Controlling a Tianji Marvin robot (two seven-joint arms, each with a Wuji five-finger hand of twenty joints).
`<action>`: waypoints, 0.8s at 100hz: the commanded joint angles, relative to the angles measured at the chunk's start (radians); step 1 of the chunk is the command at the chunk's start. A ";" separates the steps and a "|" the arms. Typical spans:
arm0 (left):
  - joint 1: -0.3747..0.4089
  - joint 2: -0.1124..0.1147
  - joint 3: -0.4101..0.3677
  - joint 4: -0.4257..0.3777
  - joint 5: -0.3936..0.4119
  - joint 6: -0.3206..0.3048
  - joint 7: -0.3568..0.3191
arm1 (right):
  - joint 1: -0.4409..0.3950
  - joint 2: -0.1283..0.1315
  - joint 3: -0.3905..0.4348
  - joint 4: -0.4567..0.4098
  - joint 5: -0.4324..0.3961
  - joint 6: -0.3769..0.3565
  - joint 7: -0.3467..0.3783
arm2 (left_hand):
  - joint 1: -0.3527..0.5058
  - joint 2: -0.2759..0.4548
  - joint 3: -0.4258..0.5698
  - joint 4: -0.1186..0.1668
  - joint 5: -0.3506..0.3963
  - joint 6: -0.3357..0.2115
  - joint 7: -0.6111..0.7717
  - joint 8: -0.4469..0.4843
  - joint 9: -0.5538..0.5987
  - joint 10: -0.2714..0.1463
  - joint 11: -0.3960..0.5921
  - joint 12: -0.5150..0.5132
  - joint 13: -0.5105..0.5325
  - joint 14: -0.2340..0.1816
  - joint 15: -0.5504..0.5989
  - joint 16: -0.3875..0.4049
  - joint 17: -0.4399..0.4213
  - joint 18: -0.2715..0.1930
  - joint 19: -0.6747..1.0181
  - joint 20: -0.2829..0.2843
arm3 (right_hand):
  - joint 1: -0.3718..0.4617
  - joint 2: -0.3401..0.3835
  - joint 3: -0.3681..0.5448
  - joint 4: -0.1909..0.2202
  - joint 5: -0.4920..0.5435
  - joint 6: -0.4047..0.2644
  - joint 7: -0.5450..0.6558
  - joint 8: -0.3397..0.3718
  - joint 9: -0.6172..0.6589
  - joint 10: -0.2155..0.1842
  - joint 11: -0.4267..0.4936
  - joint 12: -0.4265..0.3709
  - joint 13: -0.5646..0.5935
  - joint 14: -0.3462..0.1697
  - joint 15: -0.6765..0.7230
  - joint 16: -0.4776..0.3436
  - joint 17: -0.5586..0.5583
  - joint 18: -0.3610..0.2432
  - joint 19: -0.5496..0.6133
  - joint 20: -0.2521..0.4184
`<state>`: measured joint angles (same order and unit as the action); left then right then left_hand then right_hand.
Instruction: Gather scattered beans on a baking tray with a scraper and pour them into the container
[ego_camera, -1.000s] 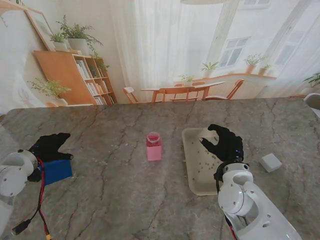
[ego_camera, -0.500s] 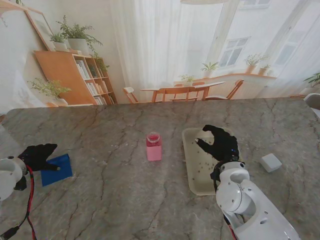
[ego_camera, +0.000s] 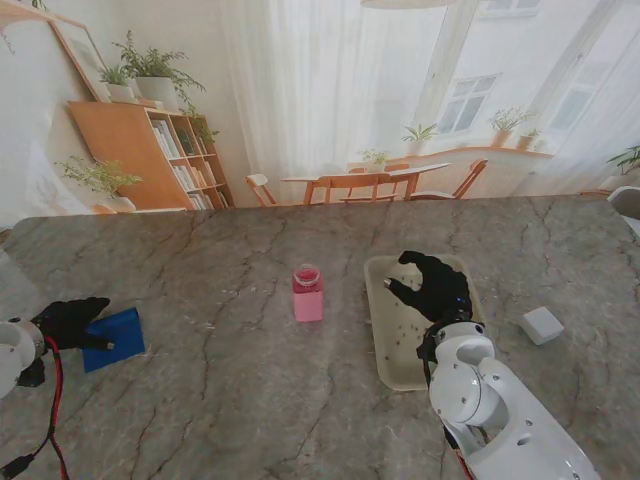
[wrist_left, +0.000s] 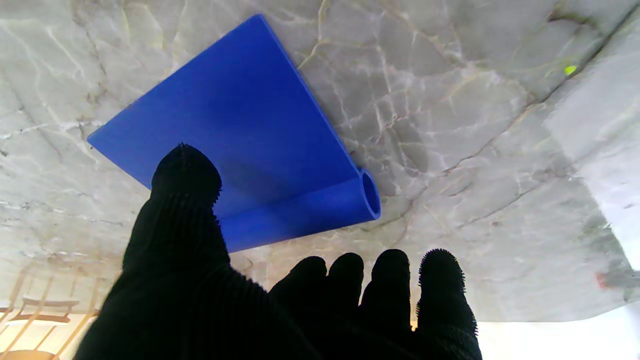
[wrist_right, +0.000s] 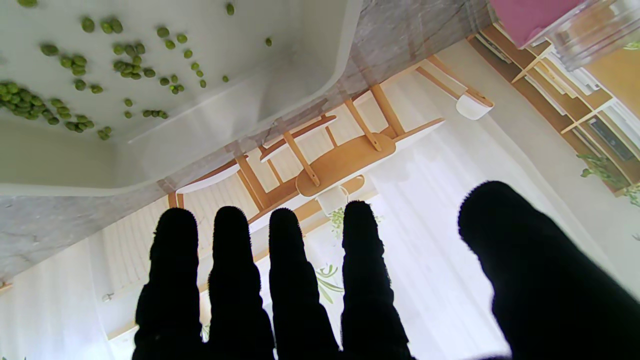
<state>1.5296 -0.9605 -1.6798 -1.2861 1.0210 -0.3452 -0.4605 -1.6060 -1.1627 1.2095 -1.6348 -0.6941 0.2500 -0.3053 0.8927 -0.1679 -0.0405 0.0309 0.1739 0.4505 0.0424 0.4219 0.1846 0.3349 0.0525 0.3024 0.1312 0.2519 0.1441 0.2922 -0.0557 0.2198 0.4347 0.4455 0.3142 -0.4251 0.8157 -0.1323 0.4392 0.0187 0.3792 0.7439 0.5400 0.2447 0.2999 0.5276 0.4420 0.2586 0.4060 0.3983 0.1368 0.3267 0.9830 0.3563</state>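
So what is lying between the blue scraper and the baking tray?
The pink container stands between the scraper and the tray; otherwise bare table, in the stand's view.

We see a table (ego_camera: 200, 380) of grey, veined marble-look stone with a smooth, faintly sheened top. The blue scraper (wrist_left: 240, 135) looks like smooth matt plastic, its rolled handle edge lightly glossy. Both the left hand (wrist_left: 280, 305) and the right hand (wrist_right: 310, 295) wear black knitted cloth, ribbed and fuzzy at the fingertips. The baking tray (wrist_right: 280, 95) seems cream, satin-smooth plastic. The beans (wrist_right: 75, 65) are green and slightly shiny. The container (ego_camera: 308, 293) shows pink matt sides under a clear glossy top.
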 joint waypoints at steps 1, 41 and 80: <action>0.010 0.005 0.002 0.014 -0.004 0.005 -0.007 | 0.000 0.002 -0.003 0.004 0.003 -0.006 0.017 | -0.010 0.014 0.020 -0.063 -0.032 0.039 0.001 0.010 0.017 -0.020 0.005 0.002 0.008 -0.012 0.014 -0.003 0.002 -0.016 0.028 -0.021 | -0.005 0.026 -0.023 0.035 0.004 -0.016 -0.006 -0.018 0.012 -0.016 -0.027 0.002 0.008 -0.011 -0.014 0.010 0.000 0.009 -0.013 0.024; 0.029 0.009 0.001 0.018 0.052 0.001 0.000 | 0.009 0.005 -0.010 0.010 0.007 -0.013 0.033 | -0.018 -0.008 0.030 -0.062 -0.033 0.087 -0.020 -0.011 0.030 0.019 0.012 0.006 0.022 0.023 0.041 0.012 -0.006 0.016 0.117 -0.039 | -0.007 0.031 -0.029 0.035 0.010 -0.016 -0.004 -0.018 0.023 -0.018 -0.027 0.002 0.018 -0.013 -0.013 0.011 0.003 0.013 -0.014 0.025; 0.032 0.009 0.068 0.055 0.114 0.018 0.059 | 0.009 0.004 -0.009 0.012 0.014 -0.012 0.032 | 0.099 -0.038 0.035 -0.057 0.095 0.056 0.115 0.133 0.257 -0.042 0.171 0.272 0.213 0.029 0.256 0.273 0.074 0.018 0.505 0.196 | -0.006 0.037 -0.036 0.035 0.020 -0.019 -0.001 -0.019 0.034 -0.022 -0.027 0.002 0.025 -0.015 -0.015 0.011 0.006 0.014 -0.014 0.026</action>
<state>1.5466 -0.9402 -1.6361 -1.2705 1.1372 -0.3315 -0.3826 -1.5966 -1.1593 1.2005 -1.6268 -0.6845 0.2422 -0.2861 0.8608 -0.1556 -0.0597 0.0282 0.2265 0.4856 0.1212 0.5129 0.3265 0.3797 0.0738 0.4562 0.2783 0.2935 0.3266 0.4864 -0.0056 0.2242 0.8697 0.5643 0.3142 -0.4111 0.8045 -0.1323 0.4494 0.0187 0.3792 0.7439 0.5658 0.2432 0.2998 0.5276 0.4646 0.2585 0.4057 0.3983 0.1387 0.3267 0.9827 0.3565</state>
